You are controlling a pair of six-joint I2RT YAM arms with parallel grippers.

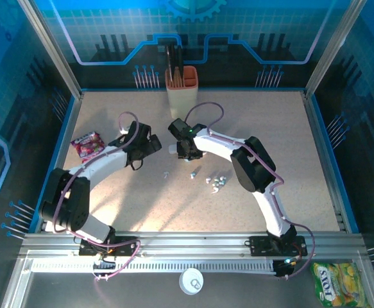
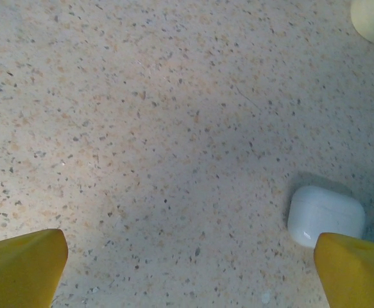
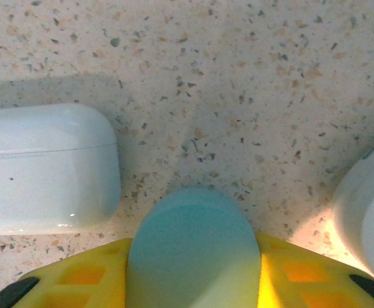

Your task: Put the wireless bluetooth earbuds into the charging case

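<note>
My right gripper is shut on a rounded teal charging case, held between its yellow fingers just above the speckled table. A white case lies closed to its left, and another pale rounded body sits at the right edge. In the top view the right gripper is at mid-table, with the white case beside it. Several tiny whitish earbuds lie scattered nearer the arms. My left gripper stands wide open and holds nothing, with the white case by its right fingertip.
An orange holder with dark tools stands at the back centre. A pink snack packet lies at the left. A yellow-green bag and a white round object sit off the table at the front.
</note>
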